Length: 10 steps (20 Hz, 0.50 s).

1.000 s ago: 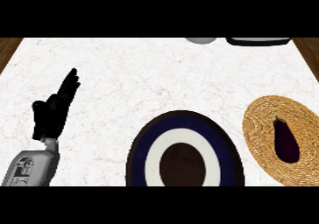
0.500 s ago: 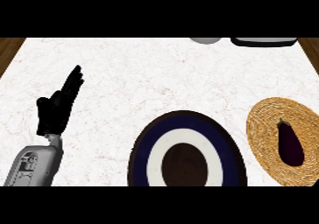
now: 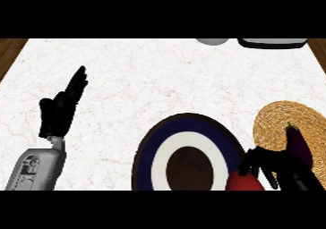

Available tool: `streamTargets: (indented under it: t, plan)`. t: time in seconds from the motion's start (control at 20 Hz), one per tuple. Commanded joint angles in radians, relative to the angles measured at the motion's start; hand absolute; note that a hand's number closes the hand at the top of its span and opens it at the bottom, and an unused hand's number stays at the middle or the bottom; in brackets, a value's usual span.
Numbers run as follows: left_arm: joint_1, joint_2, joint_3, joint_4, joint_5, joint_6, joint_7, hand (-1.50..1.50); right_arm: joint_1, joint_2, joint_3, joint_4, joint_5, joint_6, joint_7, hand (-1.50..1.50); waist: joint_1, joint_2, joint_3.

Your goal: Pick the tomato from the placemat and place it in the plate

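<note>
White marbled counter (image 3: 146,80) is carrying a dark-rimmed plate (image 3: 144,156) at lower centre and a woven placemat (image 3: 278,120) just beside it on the right, with a dark purple vegetable (image 3: 299,142) lying on the mat. The tomato (image 3: 243,183) is showing at the view's lower edge, overlapping the plate's right rim, just left of the placemat and not yet over the plate's brown centre. The right robot hand (image 3: 266,163) is sitting against the tomato's upper right side; whether it is closed on the tomato cannot be told. The left robot hand (image 3: 60,112) is resting open at the left, holding nothing. In my judgement the transfer to the plate is under way. The next move is calling for a short leftward carry over the plate's centre, then a lowering and release.
</note>
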<state>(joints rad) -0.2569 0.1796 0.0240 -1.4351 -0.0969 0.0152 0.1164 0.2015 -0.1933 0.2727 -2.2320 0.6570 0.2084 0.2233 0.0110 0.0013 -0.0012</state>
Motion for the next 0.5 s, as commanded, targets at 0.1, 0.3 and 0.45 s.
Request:
streamTargets:
  t: [0.1,0.3,0.45]
  plan:
    - [-0.014,0.027,0.019,0.003,0.001,-0.016,0.009,0.00,-0.169,0.096,0.211,0.233,0.305,-0.046,0.131,1.50,0.004,0.000,0.000]
    - [-0.037,0.011,0.039,0.082,0.020,-0.025,-0.051,0.00,-0.141,0.189,0.232,0.450,0.234,-0.162,0.134,-1.50,-0.005,0.003,0.001]
    - [-0.027,-0.011,0.008,-0.001,-0.017,0.013,0.020,0.00,-0.186,0.191,0.249,0.506,0.130,-0.204,0.162,-1.50,-0.006,0.000,0.002]
